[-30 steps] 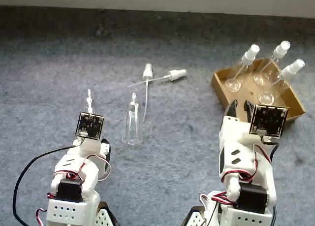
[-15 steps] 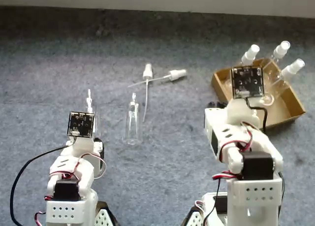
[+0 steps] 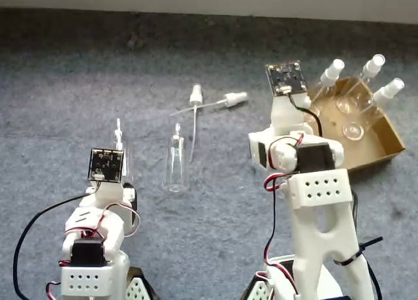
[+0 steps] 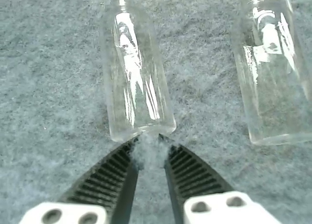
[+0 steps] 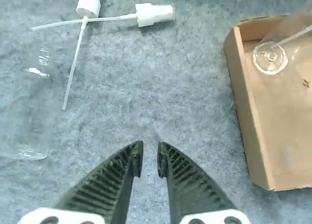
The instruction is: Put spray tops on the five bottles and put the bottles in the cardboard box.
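Box (image 3: pixel 385 140) on the right of the table (image 3: pixel 65 84), three capped bottles (image 3: pixel 390 91) standing inside, tops pointing up.
Out on the table, one bare bottle (image 3: pixel 176 163) lies in the middle and a second bottle (image 4: pixel 134 82) lies just ahead of the left hand (image 4: pixel 150 141), tips almost at its base. Two loose tops (image 3: pixel 196 94) lie beyond, tubes crossed. Right hand (image 5: pixel 149 160) hovers between box and tops. Both hands are clenched to a slit, grasping nothing.
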Tool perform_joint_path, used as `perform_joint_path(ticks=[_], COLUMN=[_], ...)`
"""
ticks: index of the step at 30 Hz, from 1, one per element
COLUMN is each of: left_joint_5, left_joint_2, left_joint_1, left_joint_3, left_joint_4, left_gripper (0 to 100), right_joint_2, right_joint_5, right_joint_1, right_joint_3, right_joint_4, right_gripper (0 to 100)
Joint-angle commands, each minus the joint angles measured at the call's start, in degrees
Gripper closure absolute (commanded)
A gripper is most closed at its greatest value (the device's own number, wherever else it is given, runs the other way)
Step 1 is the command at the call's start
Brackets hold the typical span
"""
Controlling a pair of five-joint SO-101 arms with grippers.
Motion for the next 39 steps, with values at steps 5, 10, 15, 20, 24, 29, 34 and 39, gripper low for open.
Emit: perform_joint_path(ticks=[5,10,15,20,24,29,34,39], left_joint_5=[-0.4,-0.4,-0.4,-0.4,-0.4,-0.4,-0.4,-0.4], left_joint_2=[-0.5,-0.5,-0.5,-0.5,-0.5,-0.5,-0.5,-0.5], left_joint_1=[-8.8,-9.7,-9.8,-9.6,-9.5,-9.5,-9.5,-9.5], left_joint_3=[-5.3,-7.8,-8.9,-8.5,-8.5,-8.4,-8.4,-8.3], left_joint_4=[0.3,1.3,3.1,2.8,2.8,2.8,3.1,3.0], left_gripper=[100,100,100,100,100,100,100,100], right_joint_2=[0.0,0.0,0.0,0.0,0.4,8.8,20.2,29.9], right_joint_5=[-1.1,-8.0,-8.4,-8.4,-8.5,-14.1,-15.5,-19.3], right_joint_1=[-5.9,-6.1,-10.2,-14.2,-14.4,-14.5,-17.0,-22.3], right_joint_3=[-3.6,-3.6,-3.5,-3.6,-4.9,-10.9,-17.4,-29.8], right_joint_4=[-0.3,-0.3,-1.5,-1.5,-2.7,-2.1,-1.5,5.6], right_gripper=[95.7,95.7,95.3,83.7,82.0,82.0,82.0,81.6])
